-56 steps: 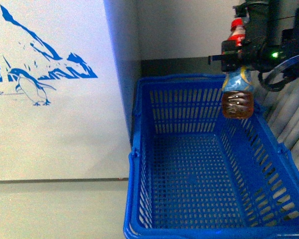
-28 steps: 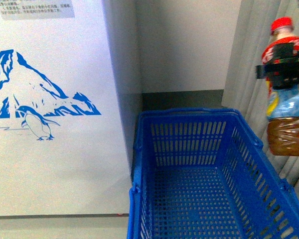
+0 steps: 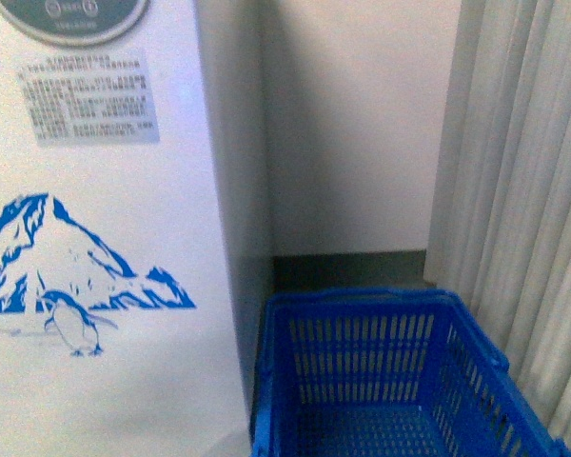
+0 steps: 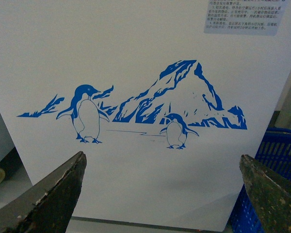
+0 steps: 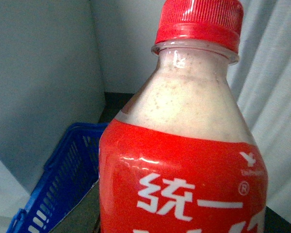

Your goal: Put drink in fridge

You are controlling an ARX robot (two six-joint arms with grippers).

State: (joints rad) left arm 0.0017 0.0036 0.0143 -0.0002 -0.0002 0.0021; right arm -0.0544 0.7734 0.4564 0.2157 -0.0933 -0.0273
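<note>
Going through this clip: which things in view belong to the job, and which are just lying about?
Job:
drink, close up in the right wrist view
fridge with the penguin picture

Lying about:
blue basket beside the fridge
curtain

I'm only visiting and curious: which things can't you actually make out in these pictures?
The fridge lid and inside: the front and left wrist views show only its front panel and one side.
The grey display: cut by the front view's top edge.
The notice print: too small and blurred.
The drink, lower half: cut by the right wrist view's bottom edge.
The basket, near part: cut by the front view's bottom edge.
</note>
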